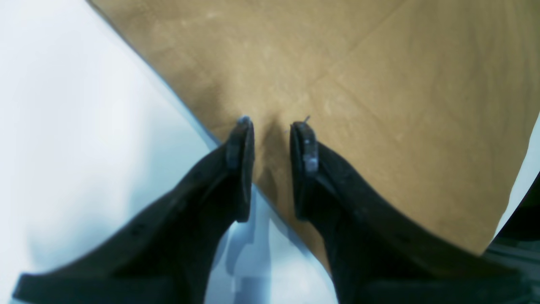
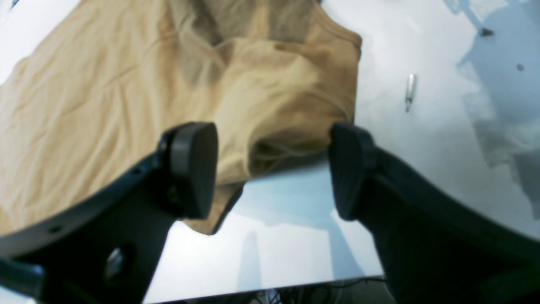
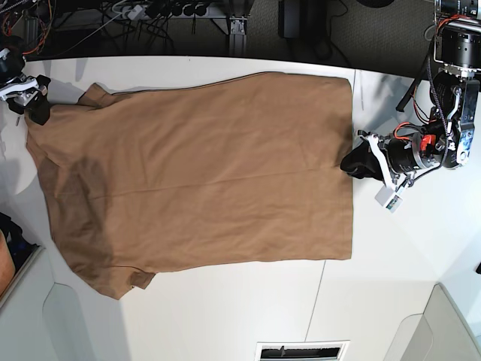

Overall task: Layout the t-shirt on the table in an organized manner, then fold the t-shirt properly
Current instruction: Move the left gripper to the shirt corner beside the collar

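Note:
The tan-brown t-shirt (image 3: 203, 173) lies spread flat on the white table (image 3: 225, 316), its hem toward the right and its sleeves toward the left. My left gripper (image 3: 355, 162) sits at the middle of the hem. In the left wrist view the left gripper (image 1: 272, 126) has its fingers a little apart, with their tips over the t-shirt (image 1: 337, 84) at its edge and flat cloth in the gap. My right gripper (image 3: 34, 105) is at the far-left sleeve corner. In the right wrist view the right gripper (image 2: 272, 139) stands wide open, with a rumpled bunch of t-shirt (image 2: 274, 97) just beyond its pads and nothing held.
A small metal pin (image 2: 410, 90) lies on the table (image 2: 422, 147) right of the bunched cloth. The table's edge (image 2: 274, 283) runs just below the right gripper. Cables (image 3: 150, 15) hang behind the far edge. A thin dark seam (image 3: 319, 293) crosses the tabletop.

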### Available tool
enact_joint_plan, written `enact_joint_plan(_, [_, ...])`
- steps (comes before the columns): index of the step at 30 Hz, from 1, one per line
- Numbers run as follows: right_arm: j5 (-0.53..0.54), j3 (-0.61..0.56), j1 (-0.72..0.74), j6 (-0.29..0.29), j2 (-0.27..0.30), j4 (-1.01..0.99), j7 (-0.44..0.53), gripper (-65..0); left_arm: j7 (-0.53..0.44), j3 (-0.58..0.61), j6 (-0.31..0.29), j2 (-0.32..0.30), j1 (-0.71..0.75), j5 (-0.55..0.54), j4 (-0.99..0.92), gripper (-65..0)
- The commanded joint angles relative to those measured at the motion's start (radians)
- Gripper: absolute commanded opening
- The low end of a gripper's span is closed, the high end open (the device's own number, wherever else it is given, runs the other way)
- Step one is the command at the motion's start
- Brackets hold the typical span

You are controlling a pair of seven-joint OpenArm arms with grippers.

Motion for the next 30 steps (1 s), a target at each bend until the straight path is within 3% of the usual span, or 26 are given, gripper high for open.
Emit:
enact_joint_plan(1, [0.023, 0.005, -0.001, 0.003, 0.016, 0.020, 0.020, -24.2, -0.009, -0.008, -0.006, -0.017, -0.009, -0.021, 0.014, -46.7])
enact_joint_plan(13, [-0.005, -0.022, -0.041, -0.004, 0.016, 0.012, 0.013, -24.3, -0.010, -0.008, -0.006, -0.016, 0.115, -0.037, 0.014, -46.7])
enact_joint_plan(22, [-0.043, -0.026, -0.105, -0.004, 0.019, 0.007, 0.107, -24.3, -0.006, -0.009, -0.006, -0.017, 0.144, -0.094, 0.033, -46.7])
enact_joint_plan(26, [-0.076, -0.076, -0.093, -0.005, 0.044, 0.005, 0.108, -24.3, 0.043, -0.019, -0.006, -0.018, 0.144, -0.157, 0.092, -46.6])
enact_joint_plan(30, [-0.157, -0.135, -0.089, -0.032, 0.066, -0.001, 0.128, -24.3, 0.105, -0.098, -0.006, -0.017, 0.159, -0.243, 0.121, -37.4])
